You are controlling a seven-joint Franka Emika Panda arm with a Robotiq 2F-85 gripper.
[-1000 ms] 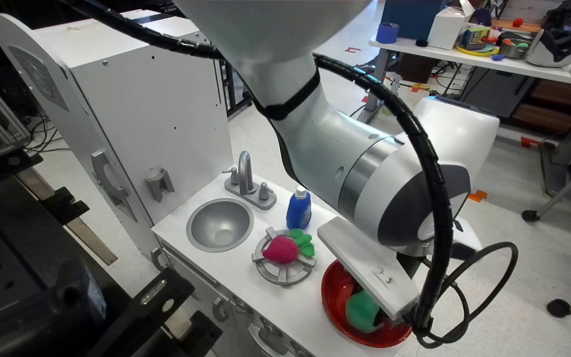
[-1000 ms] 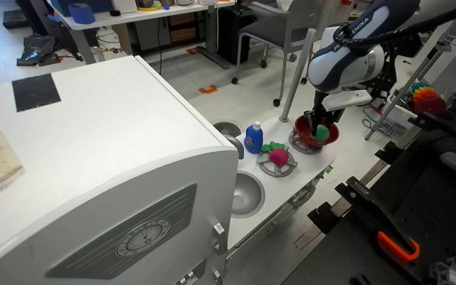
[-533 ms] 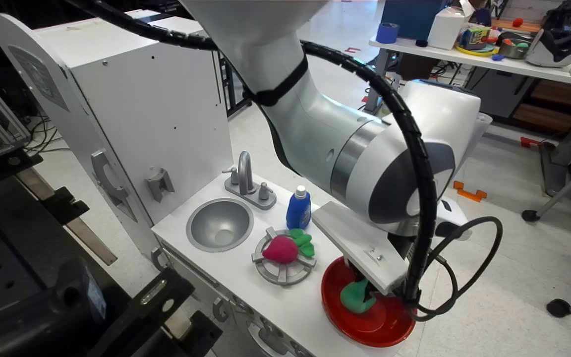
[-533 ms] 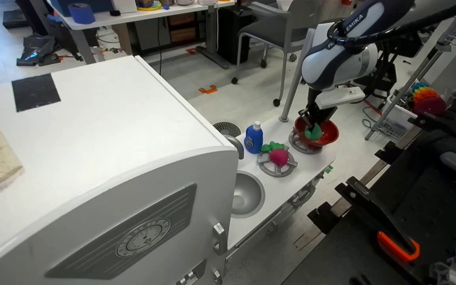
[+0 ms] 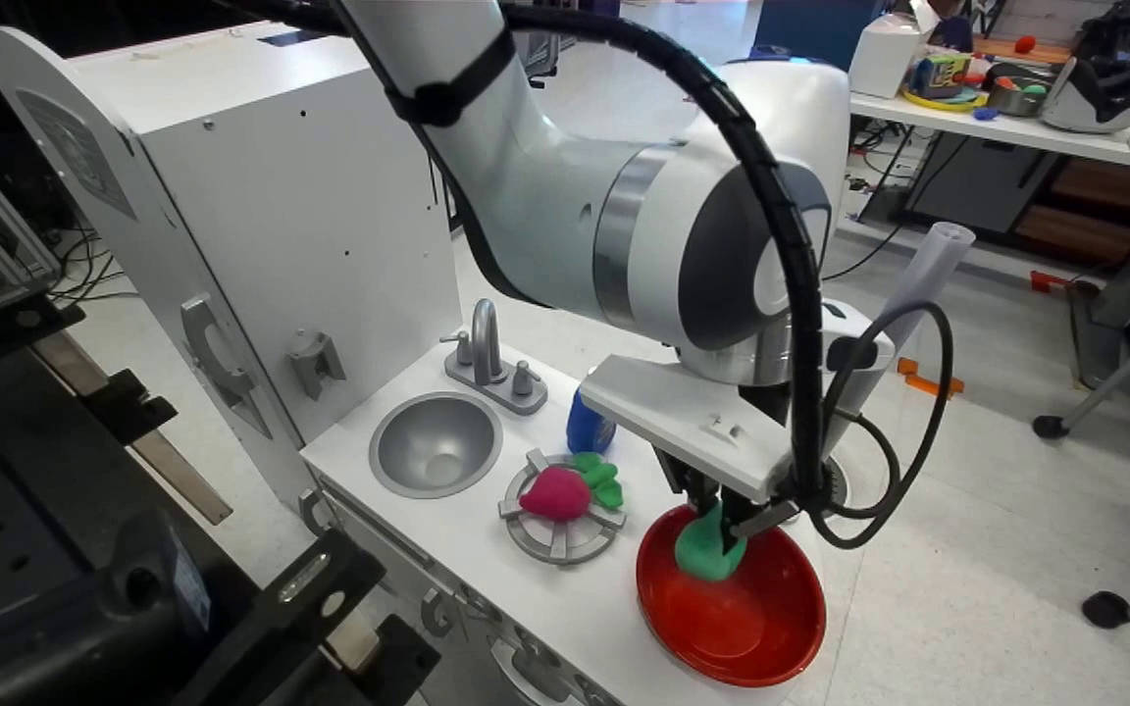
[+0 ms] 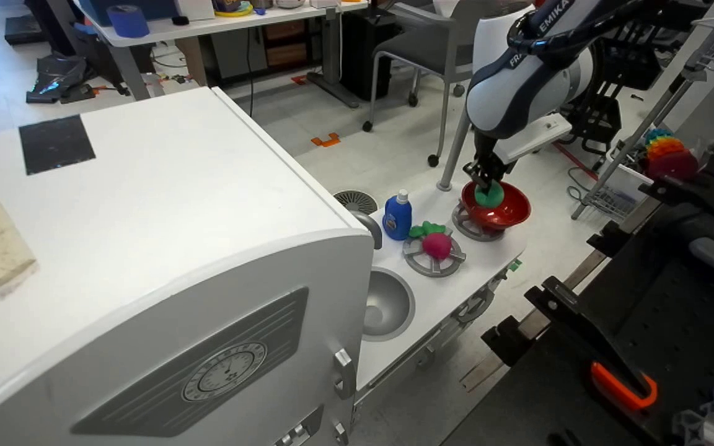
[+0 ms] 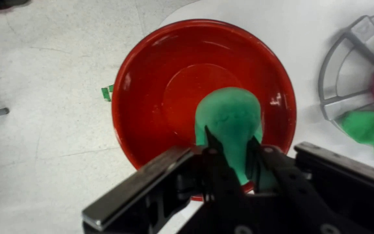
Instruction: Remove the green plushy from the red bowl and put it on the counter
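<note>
Exterior view: the arm (image 5: 658, 250) slants down toward the red bowl (image 5: 771, 613), its tool (image 5: 717, 527) pinching the green plushy (image 5: 704, 558)

In an exterior view, the white bench (image 5: 587, 602) carries a grey burner ring (image 5: 559, 539). From that ring, the round sink (image 5: 436, 444) is sunk in at ten o'clock, the faucet (image 5: 489, 369) stands at eleven and the bottle (image 5: 587, 427) near half past twelve. In an exterior view, another ring (image 6: 465, 228), partly hidden, lies at two.
</note>
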